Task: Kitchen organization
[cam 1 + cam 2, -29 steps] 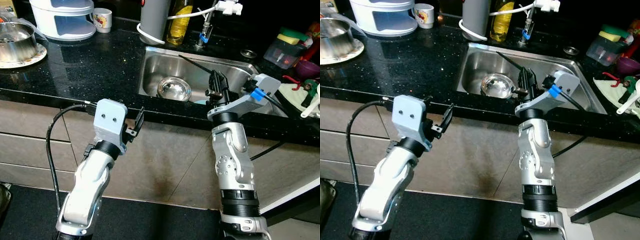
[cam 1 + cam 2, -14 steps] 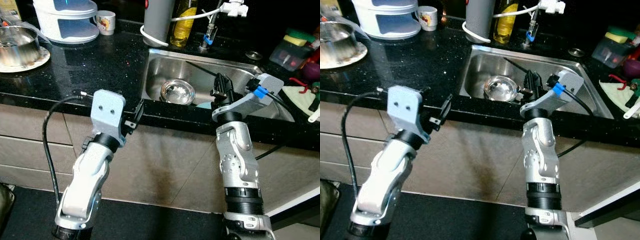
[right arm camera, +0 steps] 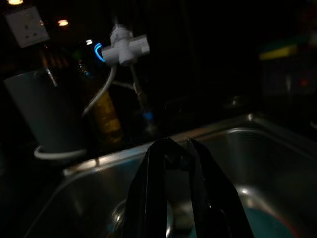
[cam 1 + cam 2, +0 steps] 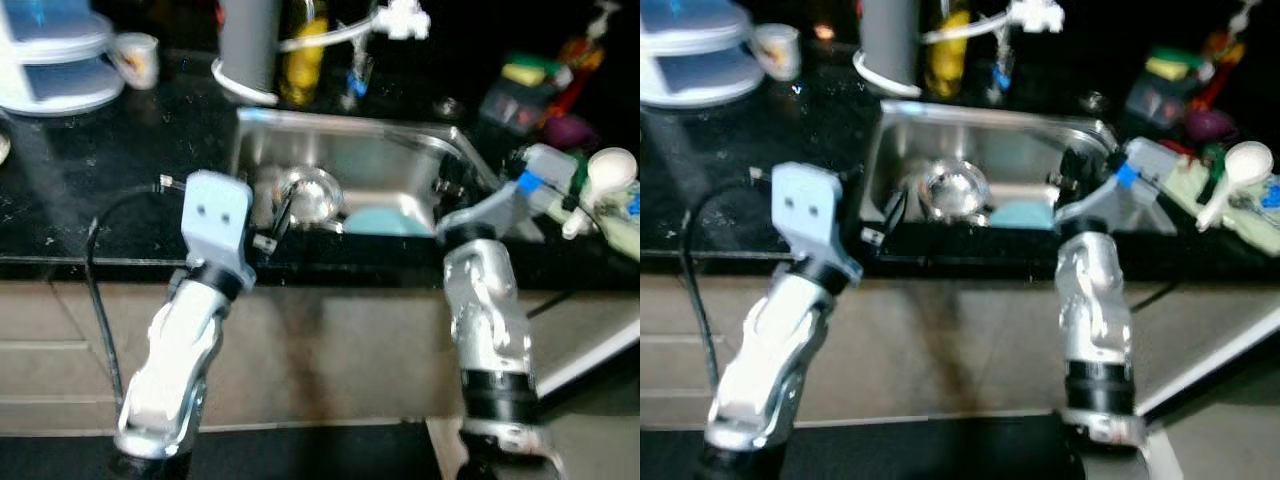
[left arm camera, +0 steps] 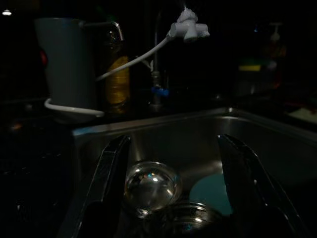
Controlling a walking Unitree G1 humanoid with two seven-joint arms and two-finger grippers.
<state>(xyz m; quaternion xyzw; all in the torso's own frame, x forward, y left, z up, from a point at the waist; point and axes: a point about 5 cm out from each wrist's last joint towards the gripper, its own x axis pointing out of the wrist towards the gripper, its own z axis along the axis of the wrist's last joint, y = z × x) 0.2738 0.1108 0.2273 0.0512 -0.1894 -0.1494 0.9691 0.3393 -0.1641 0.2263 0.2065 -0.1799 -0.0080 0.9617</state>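
Observation:
A steel sink (image 4: 400, 150) is set in the black countertop (image 4: 90, 190). In it lie a round steel bowl (image 5: 151, 186) and a teal plate (image 5: 213, 191). My left gripper (image 5: 173, 141) hangs open at the sink's front rim, and the bowl shows between its two fingers (image 5: 111, 173), farther in. The left gripper (image 4: 281, 210) appears in the blurred eye views too. At the sink's right front corner my right gripper (image 3: 177, 144) is shut with nothing in it, pointing over the basin; its spot in the right eye view is (image 4: 1072, 172).
Behind the sink stand a grey jug (image 4: 248, 45), a yellow bottle (image 4: 303, 50) and a tap with a white fitting (image 4: 395, 18). A white container (image 4: 50, 60) and a mug (image 4: 137, 58) are far left. A sponge box (image 4: 520, 92) and a white ladle (image 4: 603, 170) lie right.
The camera has shifted and the picture is blurred. My left gripper has risen a little at the sink's front rim. The right gripper stays at the sink's right side.

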